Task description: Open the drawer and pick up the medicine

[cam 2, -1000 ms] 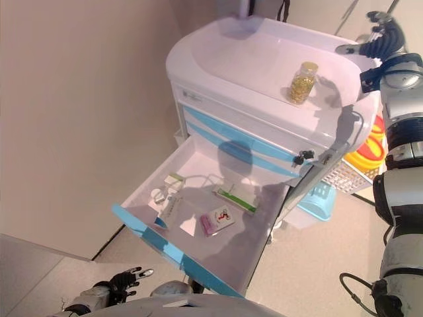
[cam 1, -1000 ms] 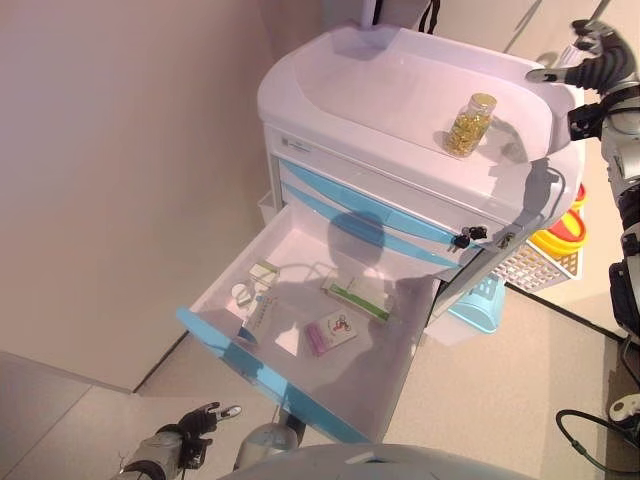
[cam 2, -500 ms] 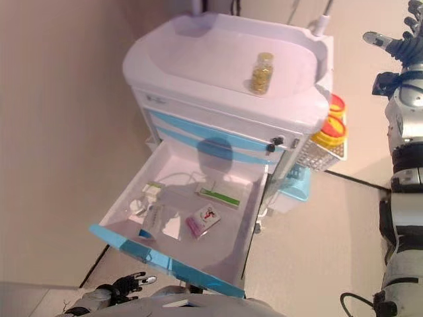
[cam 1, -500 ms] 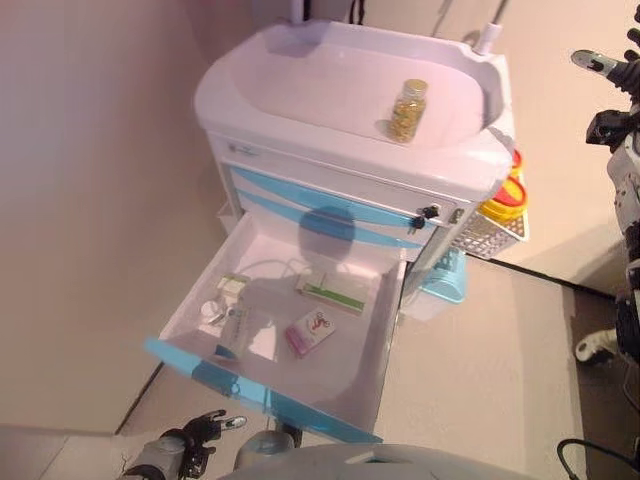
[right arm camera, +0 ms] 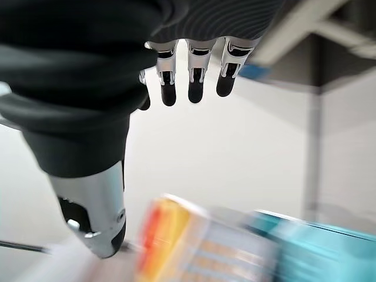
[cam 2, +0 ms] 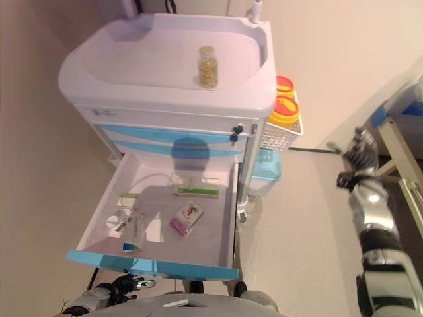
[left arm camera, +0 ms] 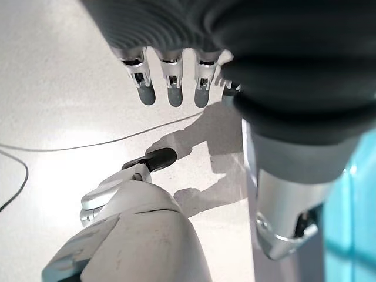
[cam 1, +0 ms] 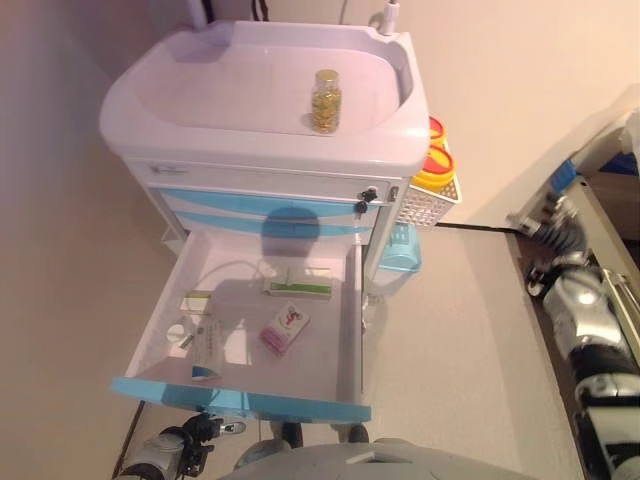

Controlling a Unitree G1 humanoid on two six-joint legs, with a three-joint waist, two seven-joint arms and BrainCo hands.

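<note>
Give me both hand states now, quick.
Left hand: open, fingers straight, holding nothing, low beside the open blue-fronted drawer.
Right hand: open, fingers relaxed, holding nothing, out to the right of the white cart.

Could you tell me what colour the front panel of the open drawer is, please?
Light blue front panel on a white open drawer, clearest in the right eye view.

glossy plastic cart (cam 1: 260, 150), clear glass bottle (cam 1: 325, 100)
</note>
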